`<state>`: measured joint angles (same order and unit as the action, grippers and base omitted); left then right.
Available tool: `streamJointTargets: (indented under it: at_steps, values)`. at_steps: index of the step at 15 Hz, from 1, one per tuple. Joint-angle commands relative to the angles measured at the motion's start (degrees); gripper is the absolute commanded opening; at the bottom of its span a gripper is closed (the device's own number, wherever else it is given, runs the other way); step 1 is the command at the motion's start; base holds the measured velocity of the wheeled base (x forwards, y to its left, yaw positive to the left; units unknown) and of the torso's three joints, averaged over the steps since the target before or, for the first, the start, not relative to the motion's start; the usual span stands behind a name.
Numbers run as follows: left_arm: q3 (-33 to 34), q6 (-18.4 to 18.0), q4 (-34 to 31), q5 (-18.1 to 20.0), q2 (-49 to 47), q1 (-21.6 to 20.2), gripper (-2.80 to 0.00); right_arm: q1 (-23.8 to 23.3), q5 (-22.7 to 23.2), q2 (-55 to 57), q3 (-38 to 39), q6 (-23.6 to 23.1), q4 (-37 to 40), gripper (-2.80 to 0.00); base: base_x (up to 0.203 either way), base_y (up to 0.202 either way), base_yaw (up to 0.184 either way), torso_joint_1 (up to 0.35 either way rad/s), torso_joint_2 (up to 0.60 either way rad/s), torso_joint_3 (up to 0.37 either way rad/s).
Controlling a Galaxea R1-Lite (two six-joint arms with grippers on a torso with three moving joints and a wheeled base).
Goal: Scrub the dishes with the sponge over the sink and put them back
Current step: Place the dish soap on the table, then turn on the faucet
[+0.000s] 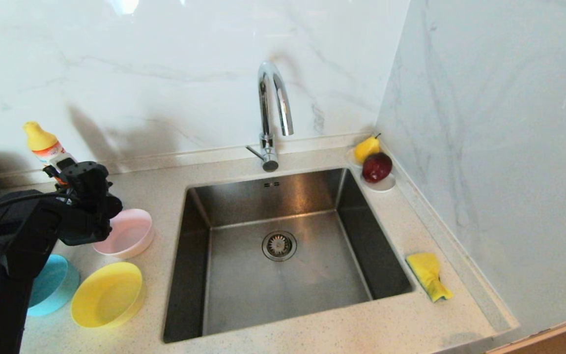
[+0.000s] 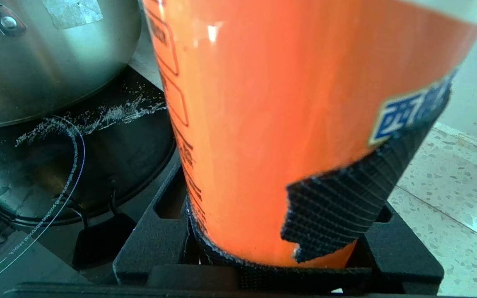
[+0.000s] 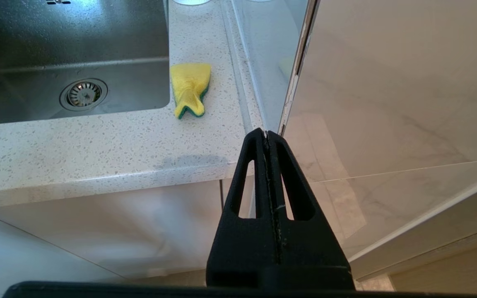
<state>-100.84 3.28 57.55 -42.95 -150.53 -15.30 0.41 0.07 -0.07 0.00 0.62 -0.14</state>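
Left of the sink [image 1: 243,290], on the counter, stand three bowls: pink [image 1: 128,231], yellow [image 1: 107,295] and light blue [image 1: 54,287], the blue one partly hidden by my left arm. Behind the pink bowl, my left gripper [image 1: 62,167] [image 2: 280,198] is shut on an orange detergent bottle [image 1: 42,142] [image 2: 263,103] with a yellow cap; the ribbed pads [image 2: 346,198] press against its sides. The yellow-and-green sponge [image 1: 429,275] [image 3: 189,89] lies on the counter right of the sink. My right gripper [image 3: 266,134] is held shut in front of the counter's front edge, empty.
A curved chrome tap [image 1: 273,108] rises behind the sink, with the drain strainer [image 1: 279,245] in its floor. A white saucer [image 1: 383,186] with a pear and a red apple sits in the back right corner. A steel pot [image 2: 35,62] stands on a black hob beside the bottle.
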Motion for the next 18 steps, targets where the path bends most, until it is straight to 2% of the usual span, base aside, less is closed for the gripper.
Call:
streamJointTargets:
  at_steps: [1,2,9,17,18]
  values:
    - [0.3,-0.03,0.28,-0.3,-0.02,-0.05,-2.8,0.02,0.01,-0.01,0.0,0.08,-0.03,-2.8,0.0,0.0,0.0,0.0,0.0,0.0]
    - [0.35,-0.11,0.2,-0.3,0.48,-0.08,0.0,0.02,0.01,-0.04,0.0,0.01,-0.03,-2.8,0.0,0.0,0.0,0.0,0.0,0.0]
    - [0.72,0.31,-0.43,-0.11,7.26,-0.08,0.0,0.02,0.01,-0.01,0.0,0.08,-0.03,-2.8,0.0,0.0,0.0,0.0,0.0,0.0]
    - [5.32,0.82,-9.99,0.21,29.77,-0.44,0.0,0.02,0.01,-0.01,0.0,0.04,-0.03,-2.8,0.0,0.0,0.0,0.0,0.0,0.0]
    - [6.65,0.81,-12.77,0.34,33.33,-0.48,-1.47,-0.06,0.01,-0.01,0.0,-0.01,-0.03,-2.8,0.0,0.0,0.0,0.0,0.0,0.0]
